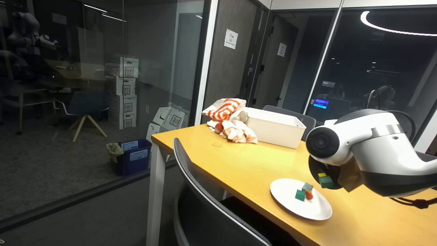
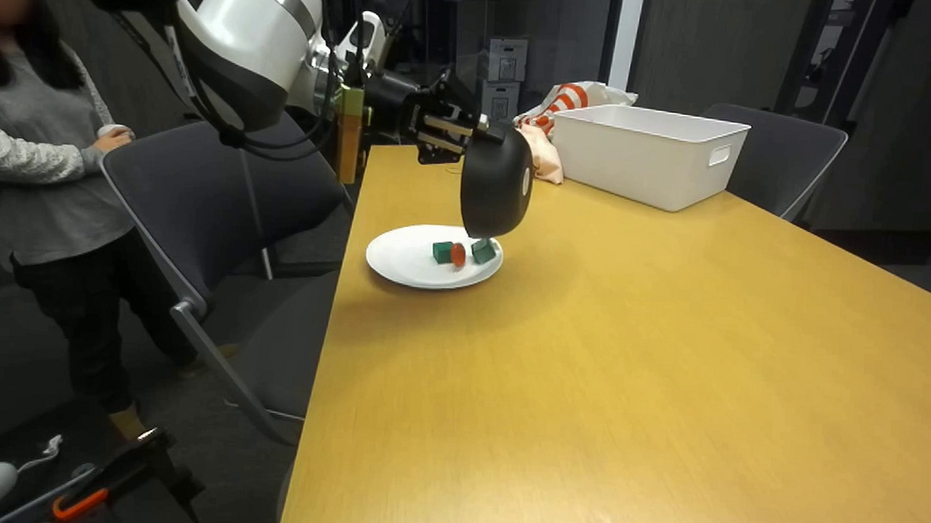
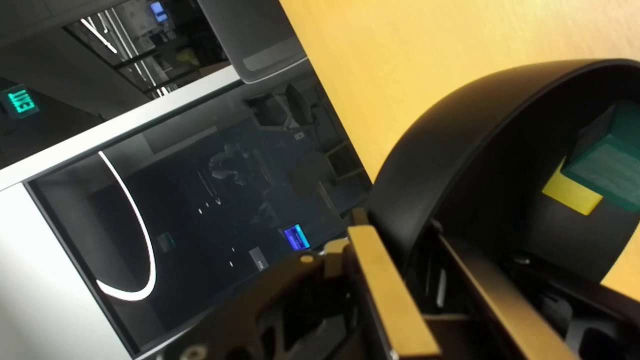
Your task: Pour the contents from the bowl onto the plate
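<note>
The black bowl (image 1: 314, 168) is tilted steeply onto its side in the air, above the plate's edge; it also shows in an exterior view (image 2: 494, 186) and the wrist view (image 3: 450, 132). My gripper (image 3: 397, 225) is shut on its rim, one finger outside the wall and one inside; an exterior view also shows the gripper (image 2: 471, 132). Green contents (image 3: 607, 167) and a yellow piece (image 3: 572, 192) are still inside the bowl. The white plate (image 2: 403, 255) on the table bears green cubes (image 2: 442, 252) and a reddish piece (image 2: 458, 254); the plate (image 1: 285, 193) shows in both exterior views.
A white rectangular box (image 2: 643, 155) stands farther along the table (image 2: 626, 363). A bag with orange stripes (image 1: 225, 109) and pale cloth (image 1: 239, 131) lie beside it. The plate is near the table's edge, with a dark chair (image 2: 232, 196) beyond. A person (image 2: 38, 141) stands there.
</note>
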`<action>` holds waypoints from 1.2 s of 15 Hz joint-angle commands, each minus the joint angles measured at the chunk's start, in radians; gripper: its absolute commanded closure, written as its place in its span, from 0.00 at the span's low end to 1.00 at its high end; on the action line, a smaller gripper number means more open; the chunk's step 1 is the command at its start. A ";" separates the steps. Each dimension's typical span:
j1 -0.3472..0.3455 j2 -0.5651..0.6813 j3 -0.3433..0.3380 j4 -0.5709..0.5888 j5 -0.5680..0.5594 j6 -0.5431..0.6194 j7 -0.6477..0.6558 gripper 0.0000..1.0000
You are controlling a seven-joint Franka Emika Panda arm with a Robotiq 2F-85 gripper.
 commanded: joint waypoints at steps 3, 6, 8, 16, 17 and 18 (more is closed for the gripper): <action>0.024 0.001 0.030 -0.017 -0.147 -0.123 0.078 0.90; 0.029 0.015 0.045 -0.007 -0.135 -0.167 0.080 0.90; 0.022 0.019 0.047 0.006 -0.082 -0.172 0.056 0.90; -0.158 -0.108 -0.095 0.004 0.255 0.101 -0.049 0.90; -0.185 -0.106 -0.124 0.012 0.296 0.162 -0.078 0.90; -0.207 -0.105 -0.148 0.012 0.346 0.210 -0.110 0.90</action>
